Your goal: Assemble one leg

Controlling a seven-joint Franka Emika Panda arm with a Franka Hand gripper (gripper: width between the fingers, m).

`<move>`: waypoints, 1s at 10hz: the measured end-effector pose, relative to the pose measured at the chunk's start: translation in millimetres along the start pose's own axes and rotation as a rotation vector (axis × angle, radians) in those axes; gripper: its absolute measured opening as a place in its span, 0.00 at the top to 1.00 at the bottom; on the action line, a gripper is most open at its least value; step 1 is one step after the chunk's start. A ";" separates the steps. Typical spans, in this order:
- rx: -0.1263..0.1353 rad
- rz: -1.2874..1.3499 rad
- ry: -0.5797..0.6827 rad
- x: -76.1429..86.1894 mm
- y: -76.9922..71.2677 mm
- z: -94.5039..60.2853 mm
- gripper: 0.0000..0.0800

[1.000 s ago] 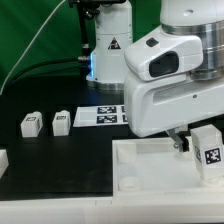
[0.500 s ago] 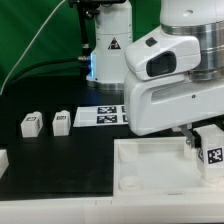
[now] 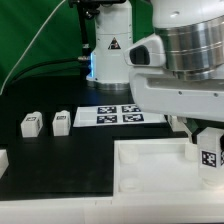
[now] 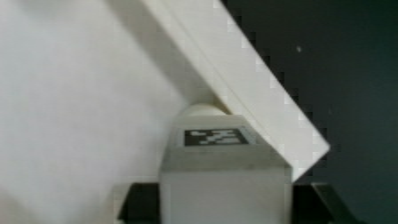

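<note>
The end effector (image 3: 202, 140) is clamped on the leg (image 3: 208, 154), a small white block whose square tag faces the exterior camera. In the wrist view the leg (image 4: 217, 160) sits squarely between the 2 dark fingers (image 4: 139, 203), with no gap showing on either side. The block hangs upright at the corner of the white panel (image 3: 150, 165) on the exterior view's right, just above the rim or touching it; which one cannot be told. That placement reads as lining the leg up with a corner mount. The wrist view supports this: the panel's raised rim (image 4: 231, 70) runs diagonally beside the leg, and a rounded shape just past the leg's top may be a socket. Holding the leg upright likely lets its lower end go straight down into the panel. 2 spare legs (image 3: 31, 124) sit on the black desk (image 3: 60, 155) near the marker board (image 3: 122, 115), well apart from the panel and out of the arm's way.
</note>
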State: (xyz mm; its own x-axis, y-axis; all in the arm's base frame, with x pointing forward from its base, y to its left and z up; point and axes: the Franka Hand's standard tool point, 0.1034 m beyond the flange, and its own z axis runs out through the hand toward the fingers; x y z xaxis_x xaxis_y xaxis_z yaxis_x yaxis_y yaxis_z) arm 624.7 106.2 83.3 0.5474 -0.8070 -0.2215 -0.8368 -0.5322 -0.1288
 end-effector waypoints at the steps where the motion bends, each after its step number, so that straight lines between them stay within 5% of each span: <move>1: 0.032 0.174 -0.020 1.2 0.9 -0.2 0.64; 5: 0.037 0.410 -0.021 -0.8 -0.7 0.5 0.63; 6: 0.036 0.366 -0.020 -0.8 -0.6 0.9 0.52; 7: 0.036 0.300 -0.019 -1.5 -0.8 1.2 0.30; 10: 0.010 -0.306 0.047 -9.9 -8.9 3.5 0.19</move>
State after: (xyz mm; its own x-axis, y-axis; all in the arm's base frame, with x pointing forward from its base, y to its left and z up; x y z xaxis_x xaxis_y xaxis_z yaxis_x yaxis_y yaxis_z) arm 626.7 119.9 83.3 0.7739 -0.6206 -0.1263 -0.6329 -0.7501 -0.1920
